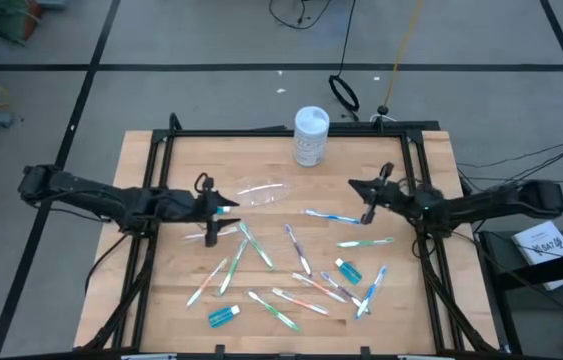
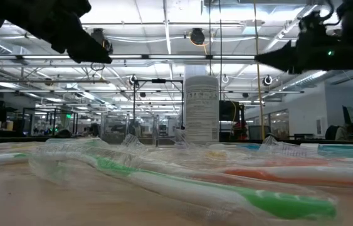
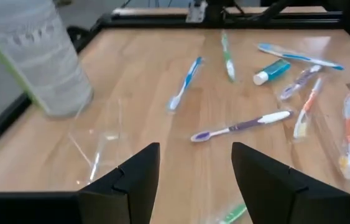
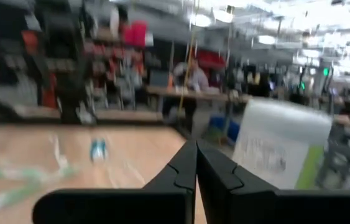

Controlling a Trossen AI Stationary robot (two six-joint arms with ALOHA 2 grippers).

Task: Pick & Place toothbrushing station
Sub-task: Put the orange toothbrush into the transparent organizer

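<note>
The clear plastic cup (image 1: 261, 192) lies on its side on the wooden table (image 1: 151, 290), in front of the white canister (image 1: 311, 135). It also shows in the left wrist view (image 3: 97, 146). Several pastel toothbrushes (image 1: 297, 248) and two teal toothpaste tubes (image 1: 349, 270) (image 1: 223, 316) lie scattered on the near half of the table. My left gripper (image 1: 229, 212) is open and empty above the table, just left of the cup; its fingers (image 3: 143, 174) point toward the table's right edge. My right gripper (image 1: 361, 190) (image 4: 195, 168) is shut and empty, raised to the right of the cup.
The tall white canister (image 3: 38, 62) stands upright at the far middle of the table; it also shows in the right wrist view (image 4: 280, 149). A black frame runs along the table's edges (image 1: 281, 131). Wrapped toothbrushes (image 2: 226, 194) lie close to the near edge.
</note>
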